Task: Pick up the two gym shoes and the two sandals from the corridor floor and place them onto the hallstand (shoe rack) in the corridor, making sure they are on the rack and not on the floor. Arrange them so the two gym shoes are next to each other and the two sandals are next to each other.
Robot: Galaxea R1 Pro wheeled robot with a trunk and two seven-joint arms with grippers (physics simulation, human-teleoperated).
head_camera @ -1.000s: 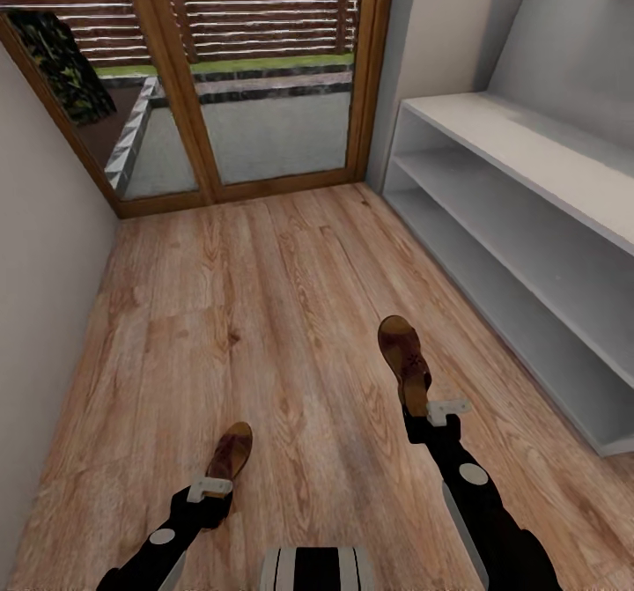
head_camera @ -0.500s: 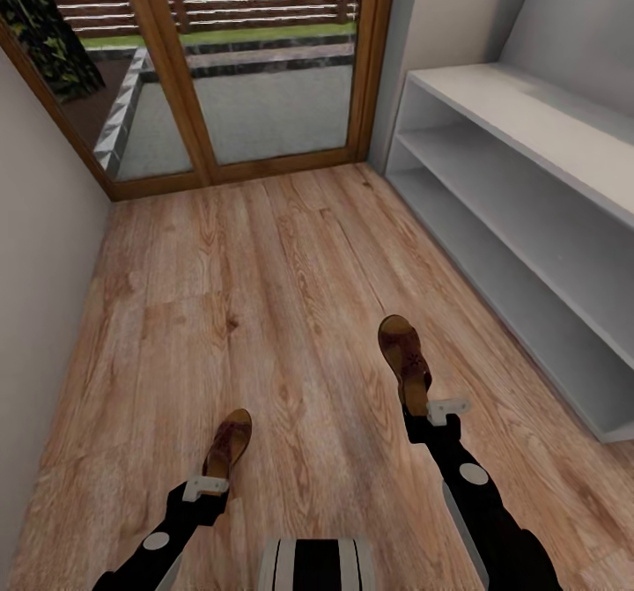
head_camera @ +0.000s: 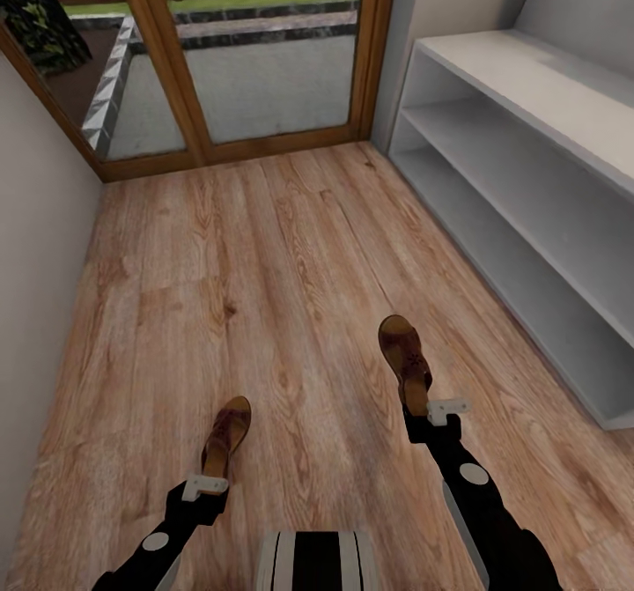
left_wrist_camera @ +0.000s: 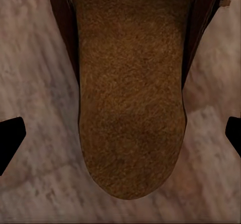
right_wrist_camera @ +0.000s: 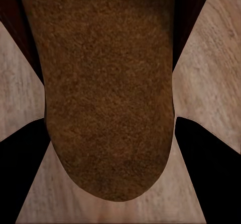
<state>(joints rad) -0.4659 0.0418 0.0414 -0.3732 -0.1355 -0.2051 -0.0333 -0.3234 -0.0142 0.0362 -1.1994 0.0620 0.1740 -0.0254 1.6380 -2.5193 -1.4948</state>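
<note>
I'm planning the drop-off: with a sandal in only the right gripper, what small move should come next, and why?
Probably lower the left gripper and close it on the left sandal. Only the right gripper holds a sandal; the left gripper is open around one still on the corridor floor, while the rack's open tiers lie off to the right, beyond the right arm's present reach.

Open corridor floor (head_camera: 264,265) is stretching ahead toward twelve o'clock, running bare up to the glass door (head_camera: 255,62). A plain wall (head_camera: 35,265) is closing off the nine o'clock side. At two to three o'clock the hallstand (head_camera: 528,80) is lining the passage, its top and two open tiers facing inward, offering reach-in room from the corridor side.
</note>
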